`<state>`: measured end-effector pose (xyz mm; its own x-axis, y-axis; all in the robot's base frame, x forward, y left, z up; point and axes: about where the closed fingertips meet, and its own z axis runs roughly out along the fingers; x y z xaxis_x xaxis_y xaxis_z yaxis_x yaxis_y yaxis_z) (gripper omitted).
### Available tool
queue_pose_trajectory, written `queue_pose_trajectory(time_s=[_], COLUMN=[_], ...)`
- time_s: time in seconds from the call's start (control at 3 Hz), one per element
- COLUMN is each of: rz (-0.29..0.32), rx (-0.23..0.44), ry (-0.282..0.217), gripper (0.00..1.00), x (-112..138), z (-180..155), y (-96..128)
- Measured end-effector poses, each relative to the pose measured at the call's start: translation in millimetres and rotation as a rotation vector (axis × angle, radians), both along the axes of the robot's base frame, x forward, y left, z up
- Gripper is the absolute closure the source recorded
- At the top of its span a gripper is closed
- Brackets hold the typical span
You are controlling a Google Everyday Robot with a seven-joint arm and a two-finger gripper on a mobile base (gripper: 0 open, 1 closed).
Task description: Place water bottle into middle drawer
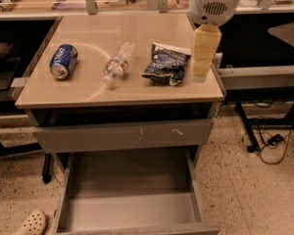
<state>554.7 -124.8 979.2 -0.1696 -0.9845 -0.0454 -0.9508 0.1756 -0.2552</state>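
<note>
Your gripper (202, 67) hangs in the upper right of the frame, a pale yellow piece pointing down from the arm's round white housing (215, 3). Its lower end is at the right edge of the table (88, 94), just right of the bag (165, 63). You cannot tell from this view whether the claw is apart or together. It is well apart from the bottle.

The bottle (118, 64) lies on its side on the tan tabletop, a little left of the frame's centre, tilted so that its white cap (108, 80) points toward the lower left. It lies between two neighbours and touches neither: the blue can (63, 61), also on its side, is to its left, and the dark crumpled bag is to its right.

Below the tabletop you see the flat grey drawer front (122, 136), marked with pale scratches near its middle. Under that, at the bottom of the frame, the drawer (132, 212) stands pulled out toward you — a wide grey tray with low side walls and its plain floor in full view.

A pale shoe (33, 223) sits on the speckled floor (235, 180) at the lower left corner, and dark cables (270, 142) trail over the floor at the right, beside a table leg.
</note>
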Motion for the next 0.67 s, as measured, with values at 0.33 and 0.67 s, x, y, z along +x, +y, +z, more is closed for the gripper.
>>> queue_pose_trajectory(time_s=[0.33,0.67], rz=[0.027,0.037], rx=[-0.006,0.016], ry=[-0.015,-0.052], gripper=[0.00,0.00], x=[39.4,47.1], z=[-1.2,2.4], y=[33.8,41.9])
